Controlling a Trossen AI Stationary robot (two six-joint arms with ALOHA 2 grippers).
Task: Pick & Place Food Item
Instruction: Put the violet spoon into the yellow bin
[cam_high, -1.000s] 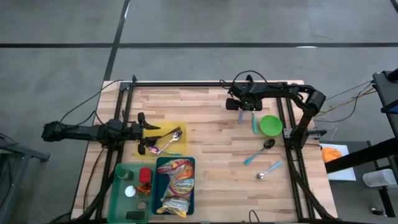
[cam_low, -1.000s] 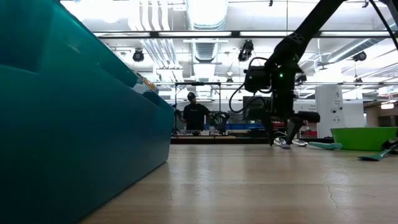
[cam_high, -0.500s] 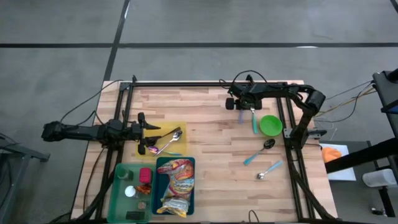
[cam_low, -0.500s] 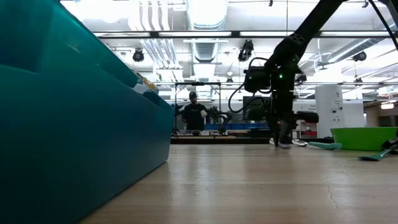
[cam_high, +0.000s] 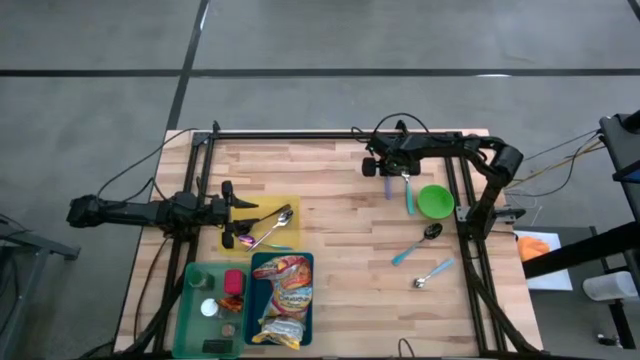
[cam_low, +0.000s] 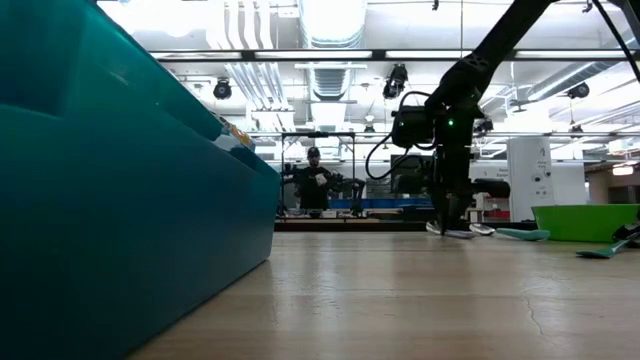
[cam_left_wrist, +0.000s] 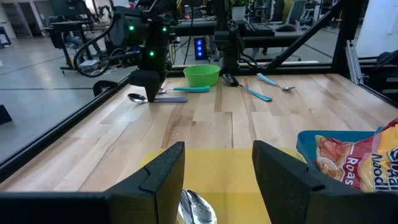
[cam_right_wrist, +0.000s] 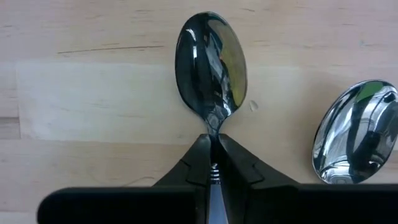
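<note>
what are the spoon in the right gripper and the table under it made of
The shiny silver spoon pinched at its neck by the right gripper looks like polished metal: its bowl gives mirror reflections. The pale plank table looks like matte wood, with visible grain and board seams.

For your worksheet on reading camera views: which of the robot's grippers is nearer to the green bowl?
Right. The right gripper is shut on a spoon just beside the green bowl; the left gripper waits across the table, over the yellow tray.

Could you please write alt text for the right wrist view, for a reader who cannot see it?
The right gripper is shut on the neck of a shiny metal spoon lying on the wooden table. A second spoon's bowl lies beside it.
</note>
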